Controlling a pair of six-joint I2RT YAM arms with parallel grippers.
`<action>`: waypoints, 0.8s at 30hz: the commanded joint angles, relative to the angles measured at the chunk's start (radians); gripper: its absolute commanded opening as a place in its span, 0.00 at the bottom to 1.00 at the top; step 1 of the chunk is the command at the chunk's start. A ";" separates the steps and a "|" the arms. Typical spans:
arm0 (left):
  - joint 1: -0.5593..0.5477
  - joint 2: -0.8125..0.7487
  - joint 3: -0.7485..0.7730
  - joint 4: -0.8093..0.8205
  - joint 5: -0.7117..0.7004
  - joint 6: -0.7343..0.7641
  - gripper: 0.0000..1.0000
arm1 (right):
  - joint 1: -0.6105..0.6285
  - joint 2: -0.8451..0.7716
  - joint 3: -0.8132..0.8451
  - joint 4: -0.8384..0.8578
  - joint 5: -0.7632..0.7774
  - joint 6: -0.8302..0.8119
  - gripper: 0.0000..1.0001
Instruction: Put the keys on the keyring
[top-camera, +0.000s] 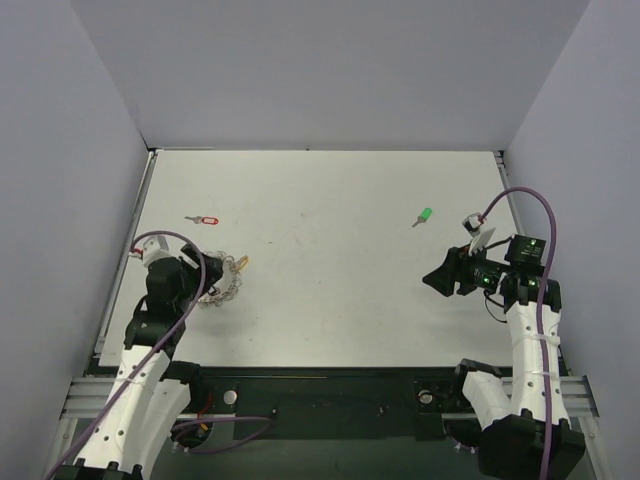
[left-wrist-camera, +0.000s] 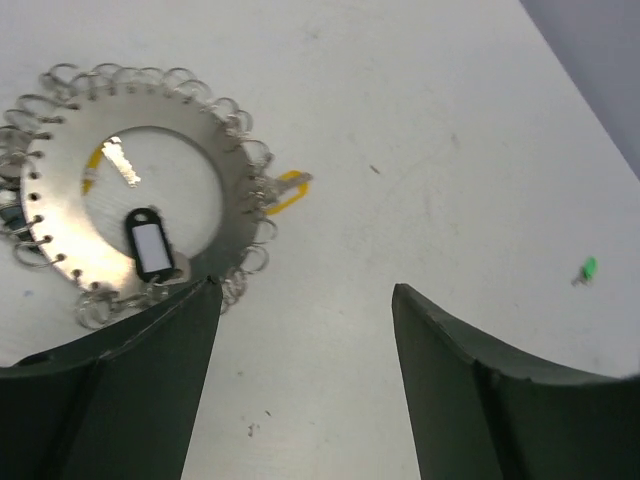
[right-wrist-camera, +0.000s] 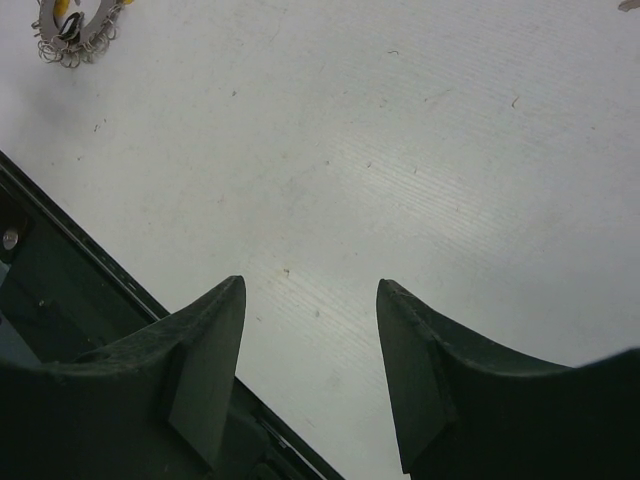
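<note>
Keyring (left-wrist-camera: 238, 195) lies flat on near-left tabletop (top-camera: 330, 300), just beyond left end effector (left-wrist-camera: 305, 290), which is open and empty, likely poised to steady it. Green key (top-camera: 424, 215) far right, red key (top-camera: 205, 220) far left, both loose. Right end effector (right-wrist-camera: 310, 285) open, empty.

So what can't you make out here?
- Top view: the left arm covers part of the keyring; the red key and green key are too small for detail.
- Left wrist view: the frame's edge and the left tool cut off the keyring.
- Right wrist view: the top edge crops it.
</note>
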 joint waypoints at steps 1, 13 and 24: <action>0.004 0.019 0.146 0.058 0.346 0.184 0.79 | -0.028 -0.017 0.026 -0.011 -0.025 -0.014 0.51; 0.004 0.102 0.490 -0.173 0.497 0.483 0.84 | -0.227 0.113 0.316 -0.243 -0.048 0.165 0.68; 0.004 -0.052 0.418 -0.159 0.539 0.487 0.87 | -0.239 0.055 0.362 -0.273 0.199 0.218 0.70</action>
